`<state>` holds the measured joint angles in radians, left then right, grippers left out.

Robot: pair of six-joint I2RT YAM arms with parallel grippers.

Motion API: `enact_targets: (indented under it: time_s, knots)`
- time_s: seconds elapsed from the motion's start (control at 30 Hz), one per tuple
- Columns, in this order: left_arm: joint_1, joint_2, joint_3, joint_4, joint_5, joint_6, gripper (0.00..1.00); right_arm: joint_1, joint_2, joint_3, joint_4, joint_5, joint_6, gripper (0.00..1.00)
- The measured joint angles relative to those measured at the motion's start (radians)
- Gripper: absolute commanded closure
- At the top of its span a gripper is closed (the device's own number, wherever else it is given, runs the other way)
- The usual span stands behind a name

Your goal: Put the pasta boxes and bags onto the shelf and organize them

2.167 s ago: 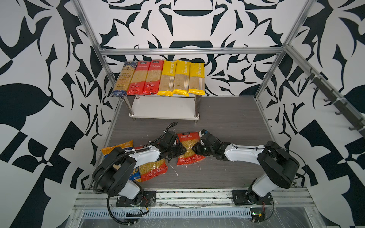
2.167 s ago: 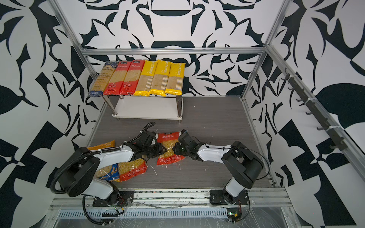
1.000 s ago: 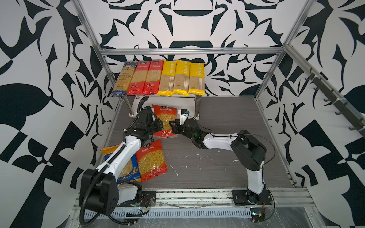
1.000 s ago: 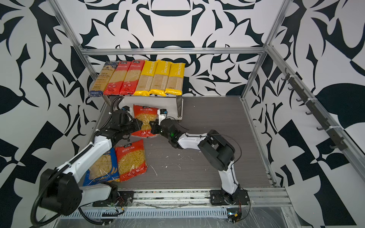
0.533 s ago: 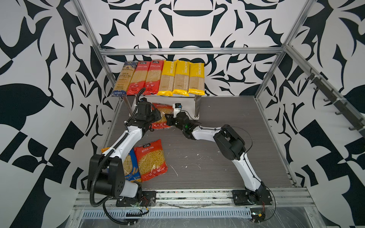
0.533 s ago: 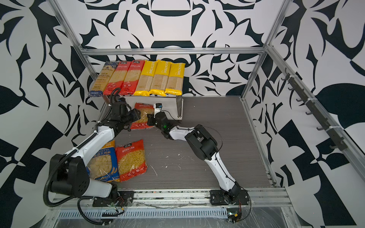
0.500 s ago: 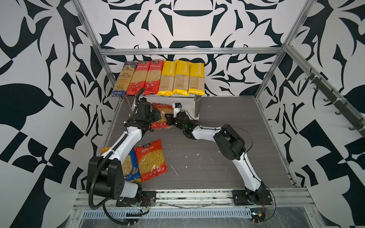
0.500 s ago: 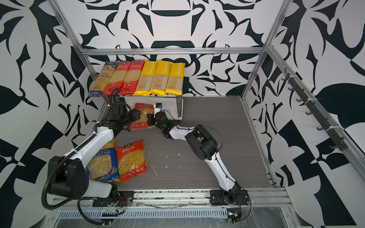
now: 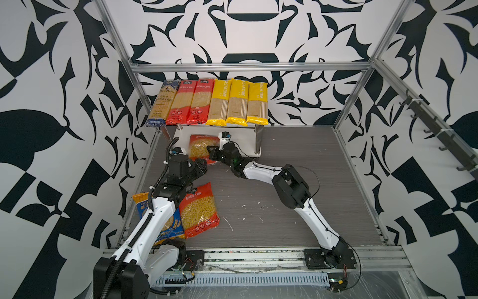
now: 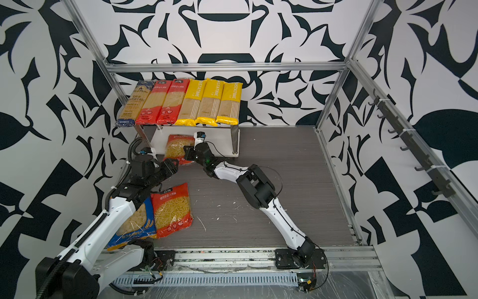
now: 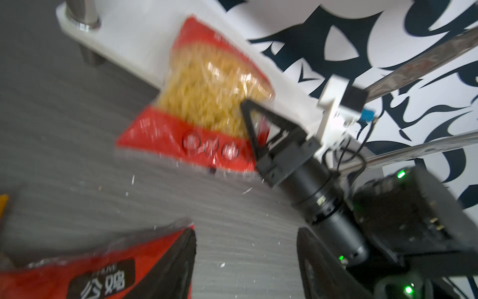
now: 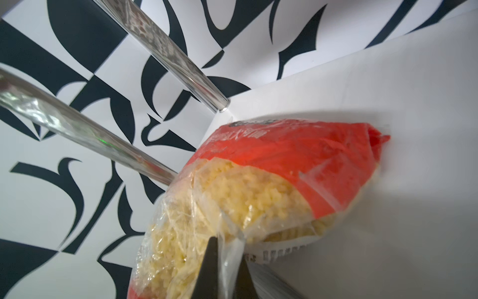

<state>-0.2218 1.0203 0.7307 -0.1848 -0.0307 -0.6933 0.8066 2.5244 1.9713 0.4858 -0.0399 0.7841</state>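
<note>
While the shelf point(image 9: 245, 142) holds six long packets point(image 9: 207, 103) on top, a short red bag point(image 9: 200, 147) lies half on its lower board, half past the front edge. Right gripper point(image 9: 212, 152) clamped on the bag's edge; left gripper point(image 9: 201, 167) jaws apart, just beside it.

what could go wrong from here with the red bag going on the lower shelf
The short red bag lies only partly on the shelf's lower board, its near end past the front edge; released now, it may slide off. The right gripper pinches just thin film at the bag's edge, so pushing might slip or tear it.
</note>
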Motion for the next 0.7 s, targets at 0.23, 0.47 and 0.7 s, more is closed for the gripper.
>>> enact_targets:
  time_s: [0.23,0.47,0.7]
  knots:
    - [0.011,0.026,-0.061,0.048,0.061,-0.093,0.20,-0.001,0.164,0.321,-0.101,0.024,0.053,0.90]
    - [0.109,0.083,-0.190,0.265,0.187,-0.227,0.16,-0.027,0.211,0.433,-0.206,-0.008,0.076,0.39]
    - [0.206,0.143,-0.252,0.435,0.260,-0.315,0.16,-0.056,-0.025,0.054,-0.196,-0.055,0.087,0.37]
